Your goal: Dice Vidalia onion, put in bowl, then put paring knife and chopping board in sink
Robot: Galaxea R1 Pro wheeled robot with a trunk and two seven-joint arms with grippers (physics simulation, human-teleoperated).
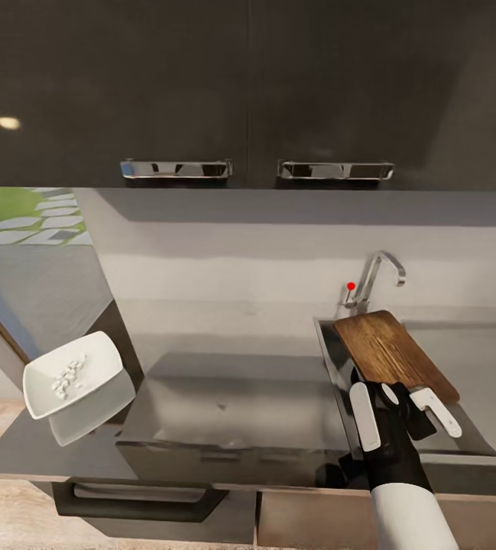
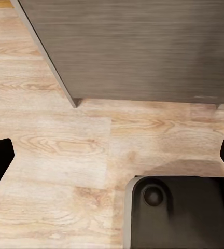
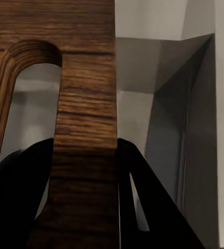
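Last step I think: right gripper (image 1: 403,405) clamped on the board (image 1: 391,351) over the sink (image 1: 332,344), next lower and release.

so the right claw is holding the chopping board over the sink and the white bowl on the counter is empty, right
Not quite: the bowl holds small white diced pieces, as the head view shows. The rest stands: the right claw grips the chopping board over the sink.
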